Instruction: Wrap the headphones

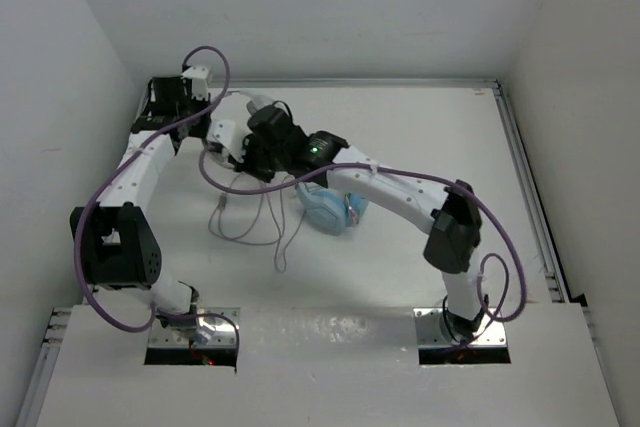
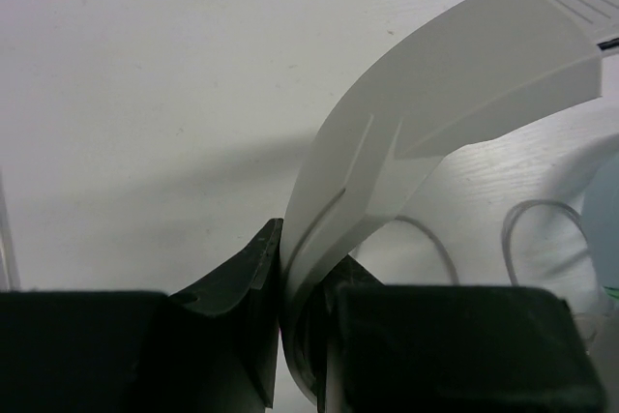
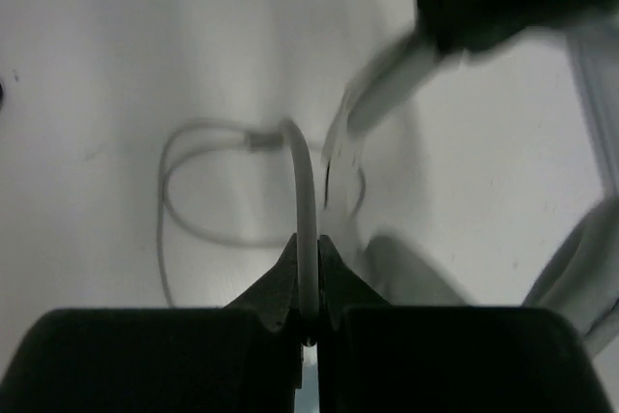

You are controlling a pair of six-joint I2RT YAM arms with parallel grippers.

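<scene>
The headphones (image 1: 252, 107) are lifted at the back left of the table, and their pale grey headband (image 2: 435, 94) arches up and to the right in the left wrist view. My left gripper (image 2: 305, 282) is shut on the lower end of that band. The thin whitish cable (image 3: 305, 181) rises from between the fingers of my right gripper (image 3: 308, 263), which is shut on it. The rest of the cable lies in loose loops (image 1: 245, 222) on the table. The two grippers sit close together, left gripper (image 1: 207, 124), right gripper (image 1: 252, 157). The ear cups are mostly hidden.
Light blue headphones (image 1: 330, 209) lie on the table under the right forearm. White walls close in the table on the left, back and right. A metal rail (image 1: 530, 197) runs along the right edge. Purple arm cables (image 1: 210, 57) loop above the left wrist.
</scene>
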